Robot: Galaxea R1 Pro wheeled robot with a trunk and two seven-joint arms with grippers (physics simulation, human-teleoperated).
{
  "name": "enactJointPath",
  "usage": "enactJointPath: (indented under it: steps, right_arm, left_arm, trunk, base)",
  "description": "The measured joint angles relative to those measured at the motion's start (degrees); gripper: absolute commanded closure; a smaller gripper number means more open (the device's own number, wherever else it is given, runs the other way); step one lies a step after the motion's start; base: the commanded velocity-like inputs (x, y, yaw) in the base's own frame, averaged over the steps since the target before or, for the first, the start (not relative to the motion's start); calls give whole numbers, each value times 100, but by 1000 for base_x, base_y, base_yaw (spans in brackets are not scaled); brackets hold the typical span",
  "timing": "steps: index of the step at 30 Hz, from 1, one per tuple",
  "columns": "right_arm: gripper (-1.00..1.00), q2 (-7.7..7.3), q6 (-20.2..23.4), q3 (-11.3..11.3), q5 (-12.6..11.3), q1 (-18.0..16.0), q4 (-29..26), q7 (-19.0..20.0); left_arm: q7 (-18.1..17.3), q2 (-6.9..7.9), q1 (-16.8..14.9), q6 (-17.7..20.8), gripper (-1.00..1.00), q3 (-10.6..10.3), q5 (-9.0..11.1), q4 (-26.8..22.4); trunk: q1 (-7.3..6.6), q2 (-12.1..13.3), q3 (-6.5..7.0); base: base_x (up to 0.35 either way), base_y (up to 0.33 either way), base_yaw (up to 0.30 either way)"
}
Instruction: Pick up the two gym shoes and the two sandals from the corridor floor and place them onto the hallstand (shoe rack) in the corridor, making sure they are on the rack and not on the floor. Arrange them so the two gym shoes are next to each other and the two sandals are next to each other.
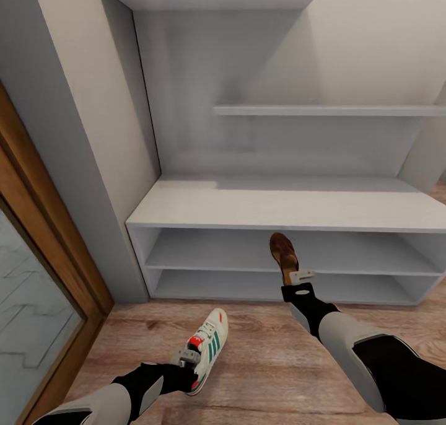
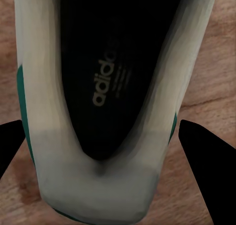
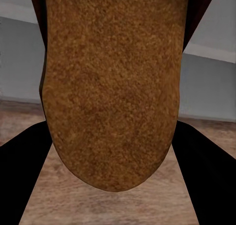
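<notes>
Corridor floor (image 1: 260,363); sneaker (image 1: 207,344) within left tool (image 1: 189,358).

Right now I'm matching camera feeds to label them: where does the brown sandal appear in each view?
Head view: the brown sandal is just right of centre, held up in front of the hallstand's open shelves by the right gripper.
Right wrist view: its sole spans the centre between the dark jaws.
Left wrist view: not the sandal; that is the gym shoe.
Shared landmark: the wood-plank floor.
</notes>
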Motion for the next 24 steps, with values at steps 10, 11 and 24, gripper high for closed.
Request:
enactJointPath:
  steps: [10,11,24]
  right_arm:
    - [100,-11,0,-7,0,0,0,0]
    - [100,-12,0,-8,0,0,0,0]
    - [100,-27,0,-12,1,0,0,0]
  left_arm:
    - [-5,0,1,0,100,0,0,0]
    - [-5,0,1,0,100,0,0,0]
    - [-5,0,0,0,100,0,0,0]
  trunk:
    - [0,0,0]
    - [0,0,0]
    - [0,0,0]
  base:
    - [93,2,0]
    - [38,0,0]
    - [83,0,0]
